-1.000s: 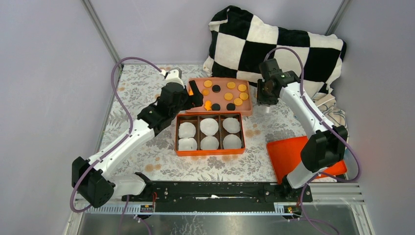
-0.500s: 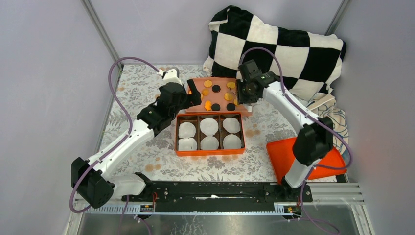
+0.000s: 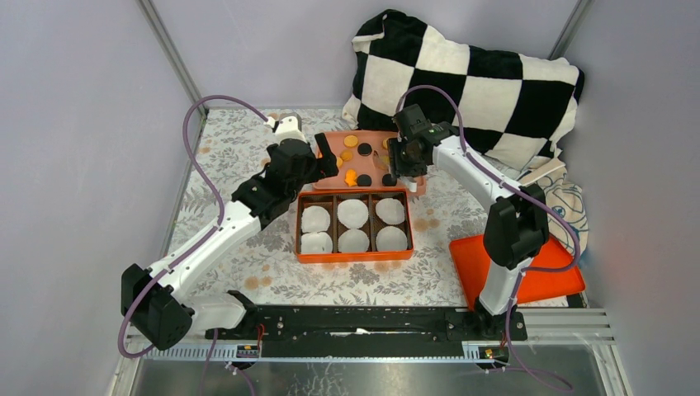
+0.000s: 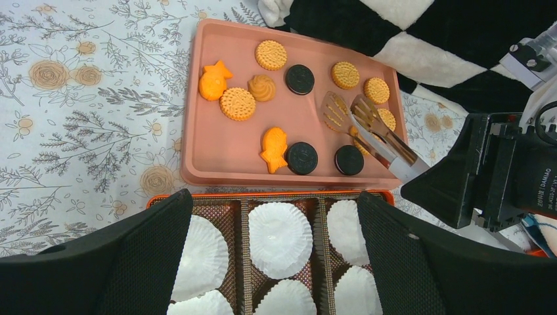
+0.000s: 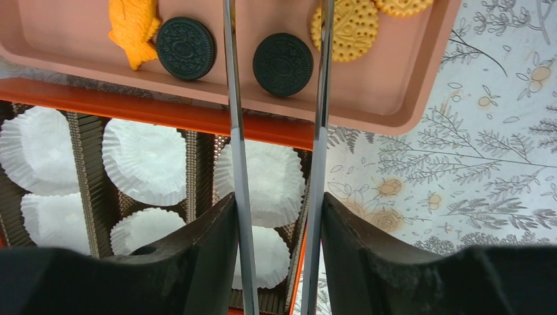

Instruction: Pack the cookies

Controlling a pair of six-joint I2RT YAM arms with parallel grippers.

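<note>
The cookies lie on a pink tray (image 3: 330,183): orange-yellow rounds (image 4: 270,54), black rounds (image 4: 299,79) and two fish-shaped ones (image 4: 274,149). My right gripper (image 3: 397,163) is shut on metal tongs (image 4: 374,134). The tongs' two arms (image 5: 235,131) reach over the tray's front right, and a black cookie (image 5: 283,64) lies between them. My left gripper (image 4: 272,197) is open and empty above the orange box (image 3: 355,257), which holds white paper liners (image 4: 279,236). No cookie shows in the box.
A black-and-white checkered pillow (image 3: 462,82) lies behind the tray. An orange lid (image 3: 516,268) lies at the front right next to my right arm's base. A patterned cloth (image 3: 565,198) sits at the right edge.
My right arm has swung left with the tongs, from beside the tray's right end to over its front right part. My left arm has hardly moved.
</note>
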